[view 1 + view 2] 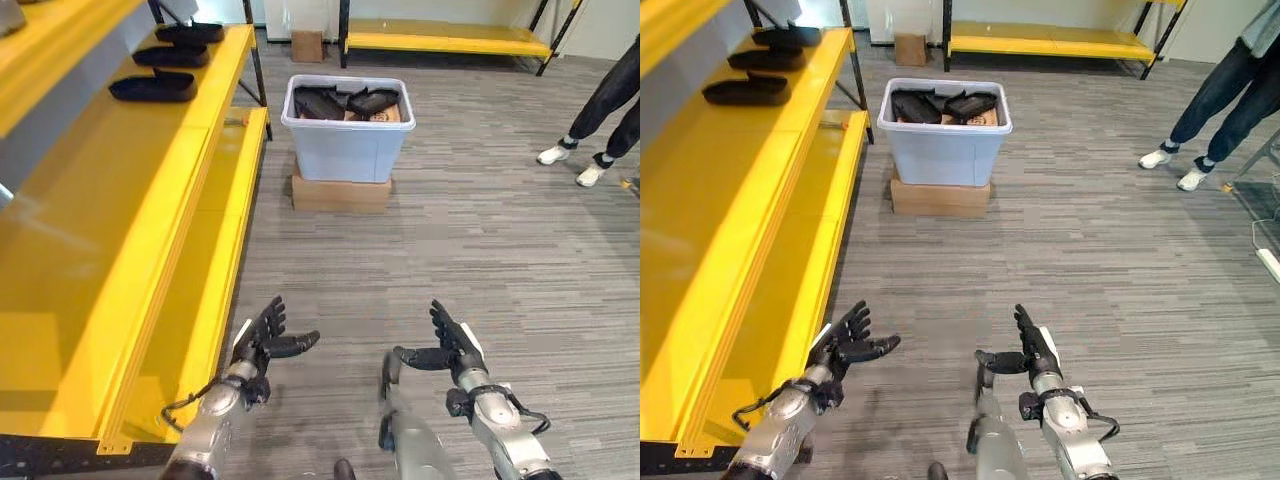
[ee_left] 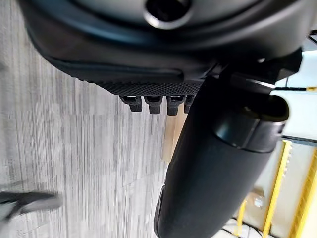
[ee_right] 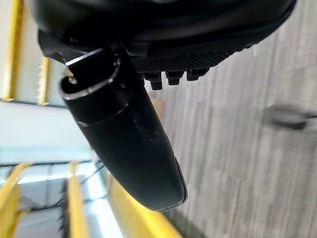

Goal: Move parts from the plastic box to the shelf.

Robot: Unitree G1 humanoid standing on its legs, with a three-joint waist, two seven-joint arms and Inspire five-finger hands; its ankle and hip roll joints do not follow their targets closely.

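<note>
A pale blue plastic box (image 1: 348, 140) stands on a flat cardboard carton (image 1: 340, 194) on the floor ahead, holding several black parts (image 1: 345, 102). Three black parts (image 1: 153, 87) lie on the yellow shelf (image 1: 110, 230) at my left, toward its far end. My left hand (image 1: 262, 340) is low by the shelf's front edge, open and empty, fingers spread. My right hand (image 1: 450, 347) is level with it to the right, open and empty. Both hands are far short of the box.
A person's legs (image 1: 608, 105) stand at the far right. A second yellow rack (image 1: 445, 40) runs along the back wall, with a small cardboard box (image 1: 307, 46) beside it. Grey carpet (image 1: 480, 250) stretches between me and the box.
</note>
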